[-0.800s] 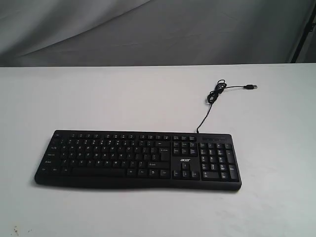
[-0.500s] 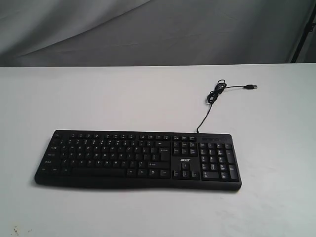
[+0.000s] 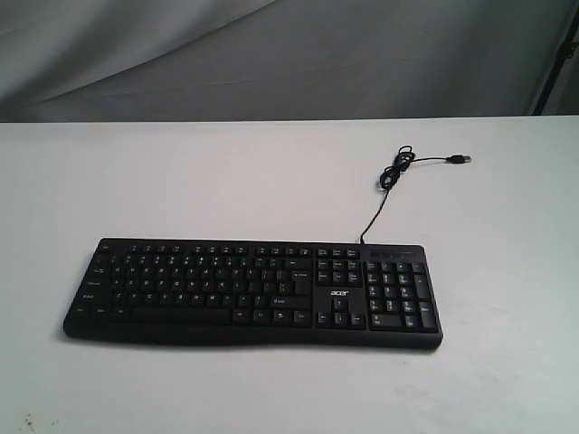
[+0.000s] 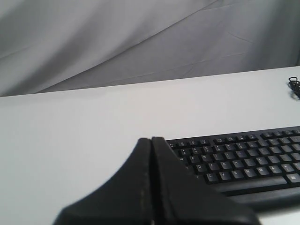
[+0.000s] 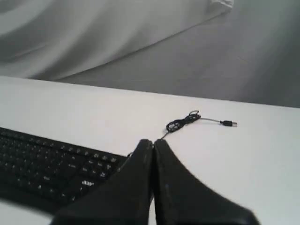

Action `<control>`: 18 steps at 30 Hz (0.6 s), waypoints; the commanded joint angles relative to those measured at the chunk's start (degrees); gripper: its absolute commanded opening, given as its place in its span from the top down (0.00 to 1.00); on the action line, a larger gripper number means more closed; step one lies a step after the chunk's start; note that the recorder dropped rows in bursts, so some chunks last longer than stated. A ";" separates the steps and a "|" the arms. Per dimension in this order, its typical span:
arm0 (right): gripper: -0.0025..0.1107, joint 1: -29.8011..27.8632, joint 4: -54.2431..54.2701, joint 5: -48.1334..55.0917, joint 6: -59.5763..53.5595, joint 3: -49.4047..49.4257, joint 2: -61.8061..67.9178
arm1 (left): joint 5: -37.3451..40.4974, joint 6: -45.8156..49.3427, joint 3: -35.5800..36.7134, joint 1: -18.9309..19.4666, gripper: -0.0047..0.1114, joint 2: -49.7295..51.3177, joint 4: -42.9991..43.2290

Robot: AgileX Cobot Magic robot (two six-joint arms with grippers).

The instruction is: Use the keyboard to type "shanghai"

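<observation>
The black keyboard with white-lettered keys lies flat on the white table, number pad to the right, small white logo near the arrow keys. Its thin black USB cable runs back to a loose coil and plug. Neither arm shows in the exterior view. In the left wrist view my left gripper is shut, fingers pressed together and empty, raised near the letter-key end of the keyboard. The right wrist view has my right gripper shut and empty near the number-pad end of the keyboard, with the cable beyond it.
The white table stretches around the keyboard. A grey cloth backdrop hangs behind the far edge. A dark stand leg shows at the far right corner.
</observation>
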 commanded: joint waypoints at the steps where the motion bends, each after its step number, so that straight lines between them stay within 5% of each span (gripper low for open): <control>1: 0.98 -0.32 -0.04 -0.72 -0.01 -7.56 9.20 | -0.28 -0.16 0.25 -0.23 0.96 -0.20 0.04; 6: 0.98 -0.32 -1.06 -13.97 0.81 -10.90 23.27 | -0.28 -0.16 0.25 -0.23 0.96 -0.20 0.04; 10: 0.98 3.15 -2.32 -21.51 14.47 -10.90 35.97 | -0.28 -0.16 0.25 -0.23 0.96 -0.20 0.04; 18: 0.98 23.28 -9.77 -28.70 20.24 -18.60 61.87 | -0.28 -0.16 0.25 -0.23 0.96 -0.20 0.04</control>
